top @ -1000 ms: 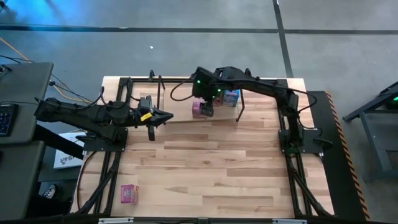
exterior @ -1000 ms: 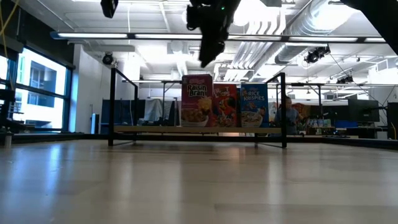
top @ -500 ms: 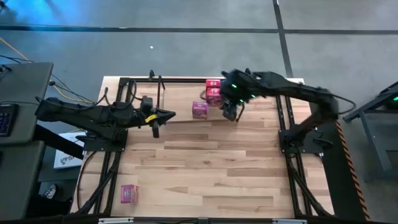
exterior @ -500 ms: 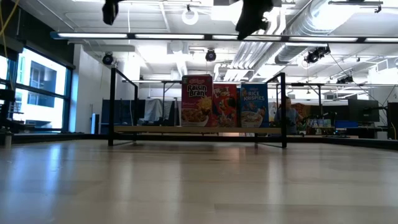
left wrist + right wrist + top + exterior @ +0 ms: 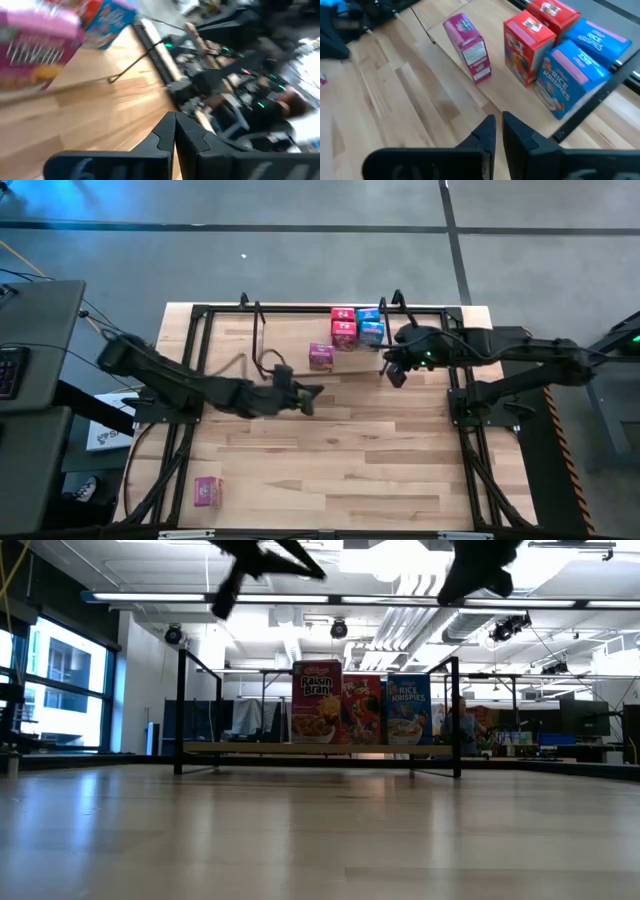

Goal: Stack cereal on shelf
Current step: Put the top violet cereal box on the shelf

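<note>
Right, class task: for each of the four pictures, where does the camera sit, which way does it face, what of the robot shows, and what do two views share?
High: overhead, facing down; both arms, left end effector, right end effector.
Low: tabletop height, facing the shelf; arms overhead.
Left wrist: over the table; own shut fingers.
Right wrist: above the shelf; own shut fingers.
Shared: the Raisin Bran box, in low and right wrist views.

I see the wooden surface (image 5: 330, 450) carrying the shelf (image 5: 290, 340), whose board holds a pink cereal box (image 5: 321, 357), two red boxes (image 5: 343, 326) and two blue boxes (image 5: 371, 325) just beside my right gripper (image 5: 396, 376). Another pink box (image 5: 208, 492) lies well apart from my left gripper (image 5: 308, 402).
</note>
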Controlling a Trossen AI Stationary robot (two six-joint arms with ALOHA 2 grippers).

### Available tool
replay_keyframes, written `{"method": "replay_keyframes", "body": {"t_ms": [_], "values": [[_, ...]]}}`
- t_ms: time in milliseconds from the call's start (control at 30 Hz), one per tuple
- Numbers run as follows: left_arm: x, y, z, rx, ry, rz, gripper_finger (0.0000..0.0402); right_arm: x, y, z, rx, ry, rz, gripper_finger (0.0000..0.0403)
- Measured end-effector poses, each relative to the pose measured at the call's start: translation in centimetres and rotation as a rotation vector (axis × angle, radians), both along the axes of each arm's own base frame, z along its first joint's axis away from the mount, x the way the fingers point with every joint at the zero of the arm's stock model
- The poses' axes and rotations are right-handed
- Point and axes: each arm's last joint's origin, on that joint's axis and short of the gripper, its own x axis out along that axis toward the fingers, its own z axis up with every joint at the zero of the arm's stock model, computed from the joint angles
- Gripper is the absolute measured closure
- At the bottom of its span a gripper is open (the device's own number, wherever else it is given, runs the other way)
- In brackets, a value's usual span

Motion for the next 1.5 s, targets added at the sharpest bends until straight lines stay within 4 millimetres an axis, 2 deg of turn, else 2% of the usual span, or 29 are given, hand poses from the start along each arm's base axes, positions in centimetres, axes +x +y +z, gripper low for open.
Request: {"method": "replay_keyframes", "body": {"t_ms": [133, 333, 500, 667, 833, 1000, 1167, 1500], "values": [[3.1, -0.3, -2.4, -0.104, -0.006, 0.136, 0.0402, -0.5, 0.0, -0.6, -0.001, 0.011, 0.003, 0.0397], [6.7, 0.4, -7.1, -0.409, -0.103, 0.342, 0.0402, -0.5, 0.0, -1.1, -0.017, 0.029, 0.023, 0.0397], [7.7, 0.7, -10.8, -0.468, -0.115, 0.463, 0.0402, -0.4, 0.1, -1.1, -0.031, 0.038, 0.049, 0.0402], [8.2, 2.4, -13.6, -0.486, -0.116, 0.568, 0.0402, -0.5, 0.1, -1.2, -0.038, 0.045, 0.056, 0.0402], [8.2, 3.2, -13.7, -0.466, -0.111, 0.601, 0.0402, -0.5, 0.1, -1.2, -0.046, 0.057, 0.066, 0.0402], [7.6, 3.2, -12.4, -0.414, -0.096, 0.623, 0.0402, -0.6, 0.1, -1.3, -0.059, 0.072, 0.079, 0.0403], [6.6, 3.6, -11.7, -0.381, -0.126, 0.718, 0.0402, -0.6, 0.0, -1.3, -0.072, 0.081, 0.075, 0.0403], [7.7, 4.6, -11.4, -0.419, -0.118, 0.623, 0.0402, -0.7, -0.2, -1.3, -0.081, 0.086, 0.065, 0.0403]]}}
